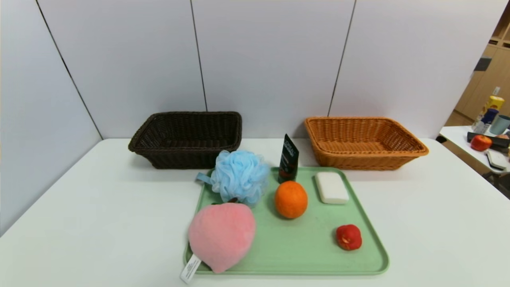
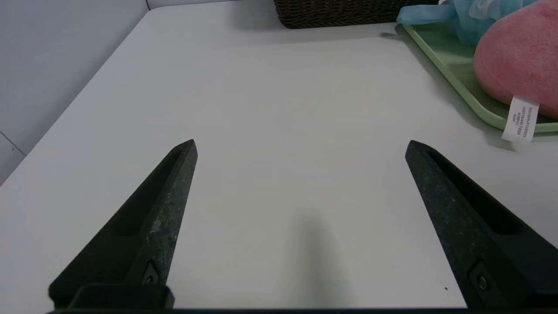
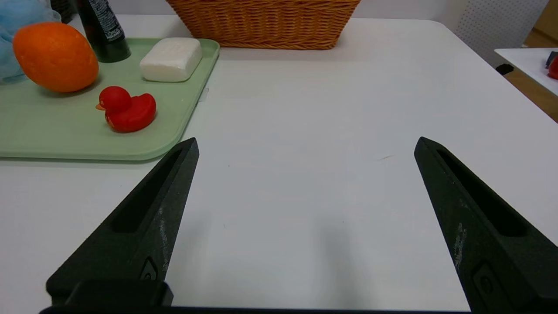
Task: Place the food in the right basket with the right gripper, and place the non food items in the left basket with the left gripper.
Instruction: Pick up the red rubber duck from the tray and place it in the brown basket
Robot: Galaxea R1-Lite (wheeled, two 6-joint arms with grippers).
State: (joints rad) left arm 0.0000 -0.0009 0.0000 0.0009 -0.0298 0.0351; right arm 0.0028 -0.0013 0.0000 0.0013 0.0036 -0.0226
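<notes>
Orange fruit (image 1: 291,199) at centre; pink plush peach (image 1: 221,235) at 8 o'clock. Blue puff (image 1: 240,175) at 10, upright dark tube (image 1: 288,159) at 12, soap (image 1: 331,187) at 2, red duck (image 1: 349,237) at 4. Dark basket (image 1: 187,137) and orange basket (image 1: 364,141) empty.

— Where do the baskets stand?
— Far side of the table (image 1: 418,207): left basket (image 1: 187,137) far left, right basket (image 1: 364,141) far right.
— And the tray (image 1: 303,255)?
— Nearer, between them. On it: bath puff (image 1: 239,175) far left, tube (image 1: 288,158) upright beside it, soap bar (image 1: 331,187) far right, orange (image 1: 291,199) mid, peach (image 1: 221,235) near left, duck (image 1: 349,237) near right.
</notes>
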